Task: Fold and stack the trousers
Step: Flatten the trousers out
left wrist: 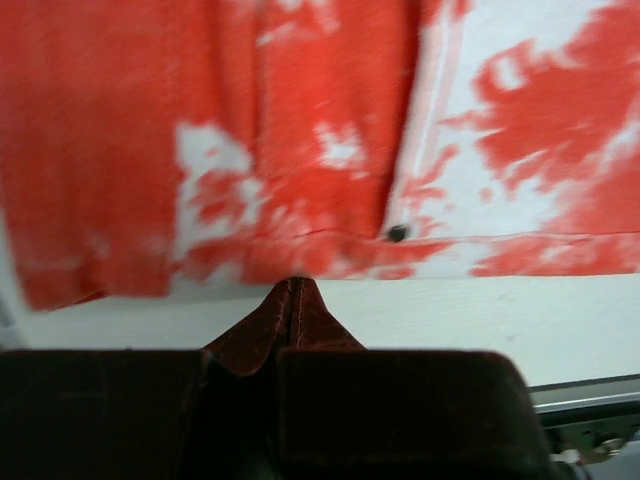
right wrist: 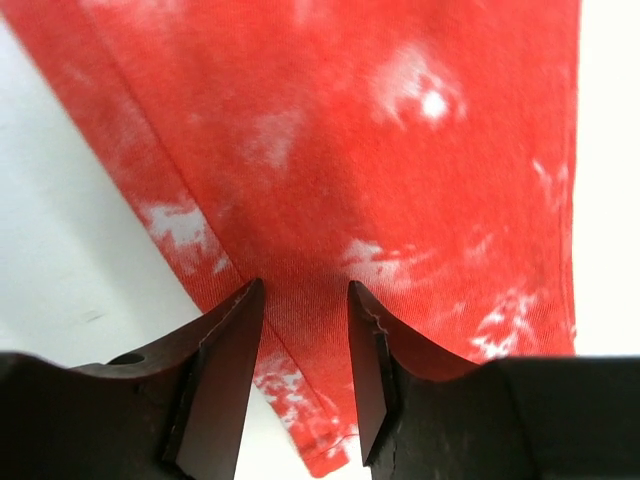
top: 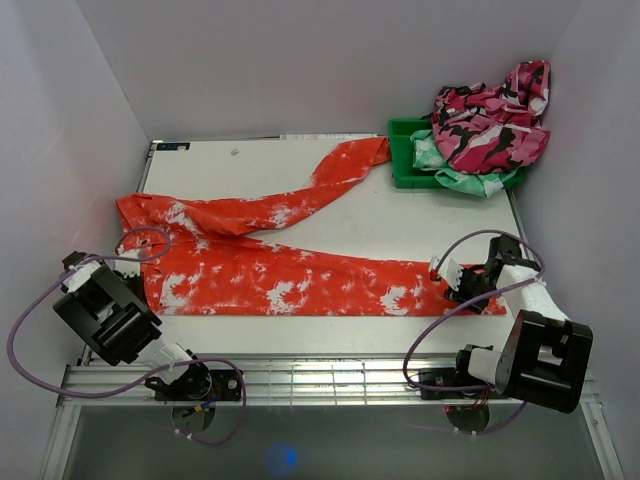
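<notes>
The table [top: 400, 225] carries the trousers [top: 270, 280] spread flat; their waistband lies just ahead of the left gripper [left wrist: 295, 287], the near leg's cuff under the right gripper [right wrist: 305, 305]; left jaws are pressed together at the waistband edge, cloth between them uncertain; right jaws stand apart astride the cuff; this looks like the grasping step; next, both need a sure pinch before lifting to fold.

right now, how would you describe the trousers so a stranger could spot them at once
On the white table, spread flat across nearly its width, lie the trousers. They are red-orange with white splotches, unlike the pink camouflage garment and mint-green garment heaped at the green bin in the far right corner.
</notes>
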`<state>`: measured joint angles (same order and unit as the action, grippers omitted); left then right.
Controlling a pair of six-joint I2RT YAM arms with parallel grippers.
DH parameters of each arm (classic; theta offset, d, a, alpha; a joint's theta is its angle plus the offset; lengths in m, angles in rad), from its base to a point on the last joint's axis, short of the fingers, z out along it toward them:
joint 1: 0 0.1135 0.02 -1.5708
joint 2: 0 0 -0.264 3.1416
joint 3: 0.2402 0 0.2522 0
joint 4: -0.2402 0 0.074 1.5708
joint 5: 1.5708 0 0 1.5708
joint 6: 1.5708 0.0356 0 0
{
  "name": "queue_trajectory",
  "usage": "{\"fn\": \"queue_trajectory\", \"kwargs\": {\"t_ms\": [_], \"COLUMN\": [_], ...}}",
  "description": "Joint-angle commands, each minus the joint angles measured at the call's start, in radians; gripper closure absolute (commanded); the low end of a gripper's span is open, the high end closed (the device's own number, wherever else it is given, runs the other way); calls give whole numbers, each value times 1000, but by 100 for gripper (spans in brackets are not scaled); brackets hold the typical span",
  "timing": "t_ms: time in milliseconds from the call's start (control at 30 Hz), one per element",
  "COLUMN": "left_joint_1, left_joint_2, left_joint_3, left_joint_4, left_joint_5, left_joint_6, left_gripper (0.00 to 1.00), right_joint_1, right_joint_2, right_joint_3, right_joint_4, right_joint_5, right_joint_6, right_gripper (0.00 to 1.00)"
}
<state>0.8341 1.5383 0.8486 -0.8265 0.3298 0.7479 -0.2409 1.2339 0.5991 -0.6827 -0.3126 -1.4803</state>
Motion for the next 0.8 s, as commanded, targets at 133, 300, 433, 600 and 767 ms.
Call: {"fn": "queue_trajectory", "kwargs": {"t_ms": [133,300,433,600,767], "left_joint_1": [36,-126,-475,-780,-984], "left_joint_2": [43,-52,-136,7,279], "left_joint_3": [293,452,489,567,726], "left_joint_4": [-170,-313,-108,205,313], "left_joint_5": [29,268,275,216,178], "left_joint_6": [140,114,-152,-398,-475], "left_gripper": [69,40,29,25,28], "right_joint_1": [-3,-5,-3,-5,-5], "right_joint_2": [-140,-77,36,117,116], "right_joint_3": [-6,267,522,662,674], "right_joint_4": [-331,-394,-376,-333,-321], "right_joint_5": [-21,-216,-370,-396,-379], "right_joint_6": [-127,7,214,339,371], "right_gripper": [45,22,6,2,2]}}
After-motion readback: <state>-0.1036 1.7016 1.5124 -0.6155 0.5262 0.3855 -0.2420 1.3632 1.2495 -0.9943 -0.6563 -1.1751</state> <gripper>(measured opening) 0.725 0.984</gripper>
